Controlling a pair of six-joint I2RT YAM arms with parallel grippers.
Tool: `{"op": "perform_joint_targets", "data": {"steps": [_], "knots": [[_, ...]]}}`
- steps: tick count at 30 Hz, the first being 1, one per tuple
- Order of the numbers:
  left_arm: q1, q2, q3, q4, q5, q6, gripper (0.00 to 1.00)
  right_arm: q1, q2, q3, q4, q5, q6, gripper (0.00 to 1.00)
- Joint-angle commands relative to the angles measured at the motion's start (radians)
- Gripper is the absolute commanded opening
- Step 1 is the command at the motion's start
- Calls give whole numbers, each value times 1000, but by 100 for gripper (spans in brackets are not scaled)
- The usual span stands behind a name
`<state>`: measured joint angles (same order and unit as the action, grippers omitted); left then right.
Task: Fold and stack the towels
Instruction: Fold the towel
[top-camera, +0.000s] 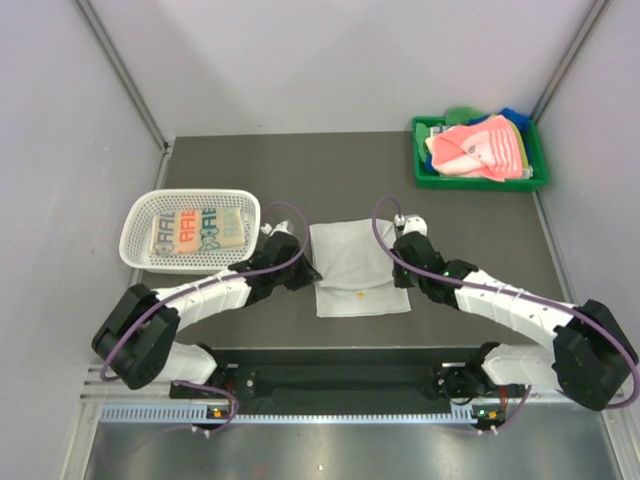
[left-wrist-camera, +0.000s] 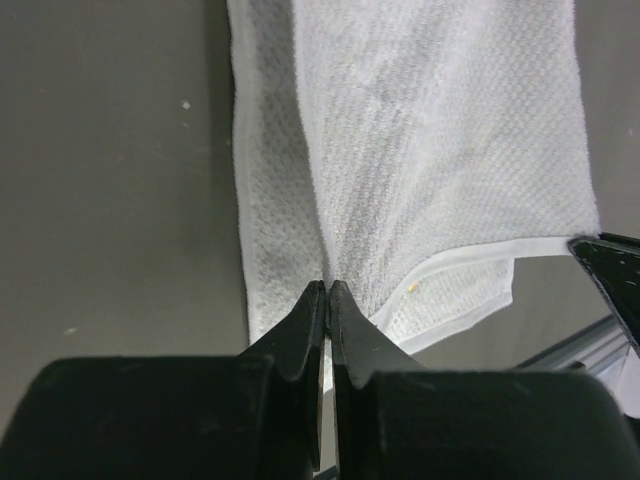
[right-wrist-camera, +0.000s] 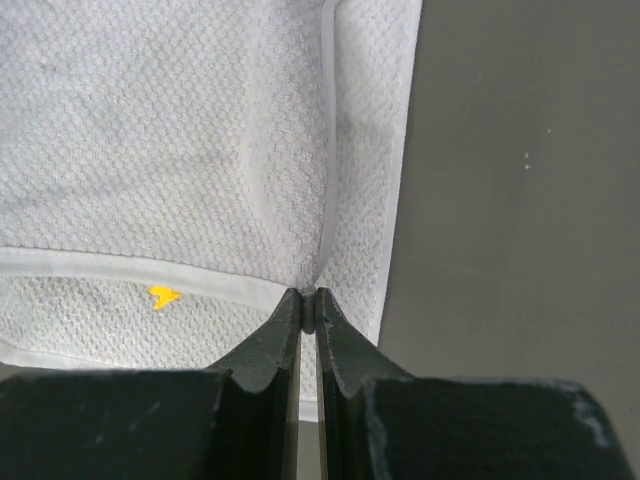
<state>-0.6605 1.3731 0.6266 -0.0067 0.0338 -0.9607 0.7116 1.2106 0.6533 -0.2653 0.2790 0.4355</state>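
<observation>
Dark table (top-camera: 250, 165), white towel (top-camera: 358, 262) lying half-folded mid-table. Our left gripper (left-wrist-camera: 327, 288) and right gripper (right-wrist-camera: 308, 296) each pinch a side edge. Looks soft and floppy, so we'd grab corners.

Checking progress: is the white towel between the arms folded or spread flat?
Folded over, unevenly: the white towel has a top layer whose hem crosses it, leaving a near strip uncovered.

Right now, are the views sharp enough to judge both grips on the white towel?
Left wrist: towel weave sharp, a shaded crease running up from the shut left gripper. Right wrist: weave and hem crisp at the shut right gripper. Top: even light, no glare, pinch points too small.
</observation>
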Motion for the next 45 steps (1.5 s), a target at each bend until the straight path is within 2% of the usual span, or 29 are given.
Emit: {"op": "perform_joint_targets", "data": {"steps": [1, 5, 16, 31, 45], "knots": [[-28, -58, -24, 56, -23, -26, 0, 41, -62, -18, -15, 61, 69, 1], [-57, -92, -44, 40, -74, -33, 0, 63, -109, -27, -60, 98, 101, 1], [-131, -128, -87, 11, -101, -58, 0, 121, -158, -103, -81, 123, 177, 0], [-154, -190, -153, -21, -106, -76, 0, 173, -187, -136, -106, 155, 238, 0], [-197, -131, -185, -1, -104, -92, 0, 186, -200, -202, -88, 167, 284, 1]]}}
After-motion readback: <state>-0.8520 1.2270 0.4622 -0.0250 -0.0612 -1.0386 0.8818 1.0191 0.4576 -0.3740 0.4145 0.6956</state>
